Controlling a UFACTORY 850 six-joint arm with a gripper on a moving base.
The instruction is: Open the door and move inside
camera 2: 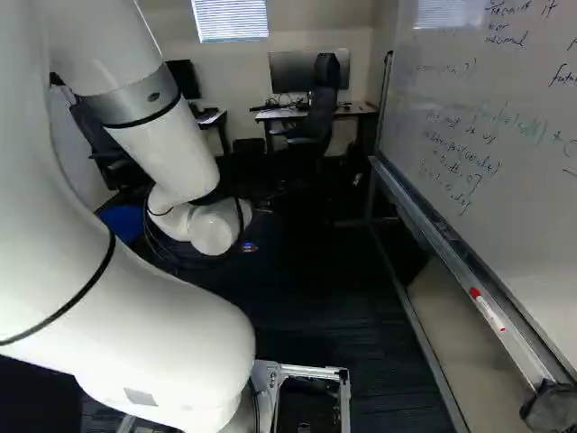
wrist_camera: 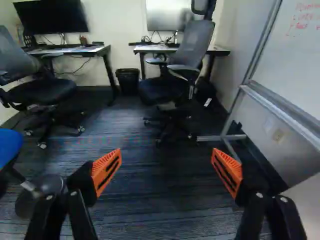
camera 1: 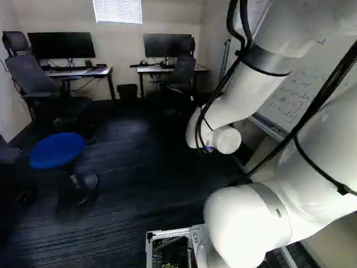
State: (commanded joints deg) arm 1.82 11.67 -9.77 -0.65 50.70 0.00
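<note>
In the left base view we see our white arm (camera 1: 254,89) reaching in from the right, with a whiteboard (camera 1: 298,92) behind it and a blue stool (camera 1: 57,151) on the dark carpet (camera 1: 117,184) at the left. Along the back wall stand two desks, each with a black monitor (camera 1: 61,46) on top in the case of the left one and a second monitor (camera 1: 164,46) on the other; an office chair (camera 1: 36,75) is near the first, another chair (camera 1: 183,72) at the second. In the right base view, our arm fills the left, and the handwritten whiteboard runs along the right, a red-capped marker (camera 2: 488,311) lying on its tray (camera 2: 442,244). A window blind (camera 2: 231,18) hangs above the desks. In the wrist view, our gripper (wrist_camera: 166,152) has its two fingers spread well apart, orange pads (wrist_camera: 106,170) facing each other across the gap, with carpet visible between them. Ahead of them is a black wastebasket (wrist_camera: 128,82) between the desks, and the blue stool is beside one finger. We cannot tell where the door is.
</note>
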